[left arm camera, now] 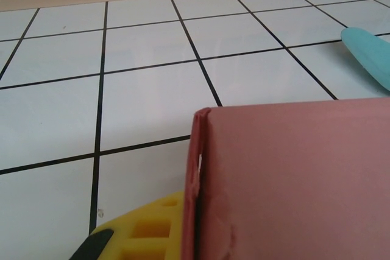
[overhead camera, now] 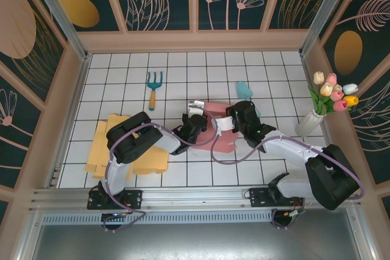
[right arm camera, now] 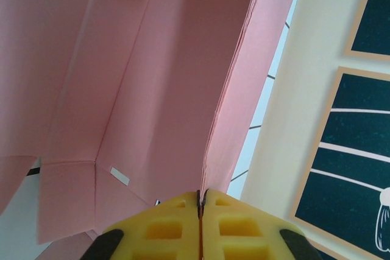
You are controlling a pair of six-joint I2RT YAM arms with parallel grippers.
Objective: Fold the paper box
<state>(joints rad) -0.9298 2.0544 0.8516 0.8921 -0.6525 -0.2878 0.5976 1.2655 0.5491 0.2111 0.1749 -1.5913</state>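
The right gripper is clenching its yellow fingers on one thin upright wall of the pink paper box, pinching the wall's edge in the seam between them. The left gripper is also clenching on a raised wall. One yellow finger is pressing against one face of it, and the other is hiding behind the pink sheet.

The box is standing half formed, its creased panels rising around a flat floor, with a small white mark showing near a corner fold. Seen from above, it is sitting at the middle of the table, with the left gripper at its 9 o'clock and the right gripper at its 3 o'clock.

The white tiled table is lying under it all, crossed by black grid lines. A flat yellow cardboard sheet is lying at 8 o'clock from the box, a blue garden fork with an orange handle at 10 o'clock, and a teal plastic piece at 1 o'clock. Dark panels painted with flowers and leaves are enclosing the table in beige frames.

At 3 o'clock, near the table's edge, a white vase is holding tulips in pink, white and yellow.
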